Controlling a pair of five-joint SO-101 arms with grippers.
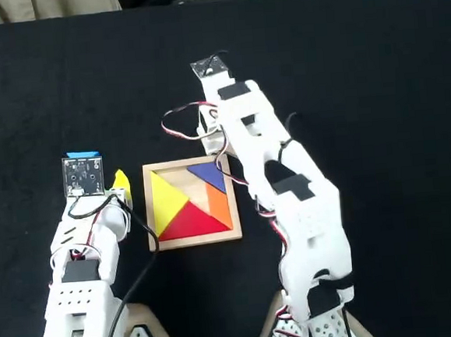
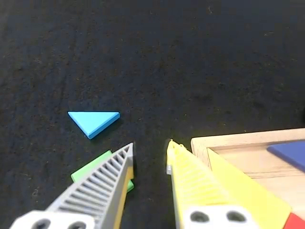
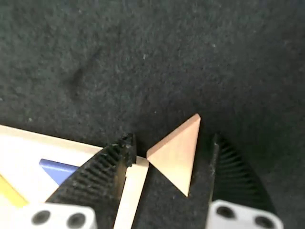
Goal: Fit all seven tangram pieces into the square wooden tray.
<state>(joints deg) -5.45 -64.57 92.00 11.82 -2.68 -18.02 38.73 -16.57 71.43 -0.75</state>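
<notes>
The square wooden tray (image 1: pixel 234 232) holds a yellow triangle (image 1: pixel 165 200), a red triangle (image 1: pixel 191 222), an orange piece (image 1: pixel 219 204) and a dark blue triangle (image 1: pixel 208 174). My right gripper (image 3: pixel 173 140) is open at the tray's far right corner (image 3: pixel 136 179). Its black fingers straddle a pale pink triangle (image 3: pixel 176 155) lying on the cloth just outside the rim. My left gripper (image 2: pixel 150 147) stands mostly shut left of the tray (image 2: pixel 205 143), nothing between its fingers. A light blue triangle (image 2: pixel 95 121) lies ahead of it. A green piece (image 2: pixel 97 166) sits partly under its grey finger (image 2: pixel 114 174).
Black cloth covers the table. The right arm (image 1: pixel 289 187) stretches over the cloth along the tray's right side. The left arm (image 1: pixel 87 249) lies to the tray's left, with the light blue triangle (image 1: pixel 82 155) just beyond its wrist camera.
</notes>
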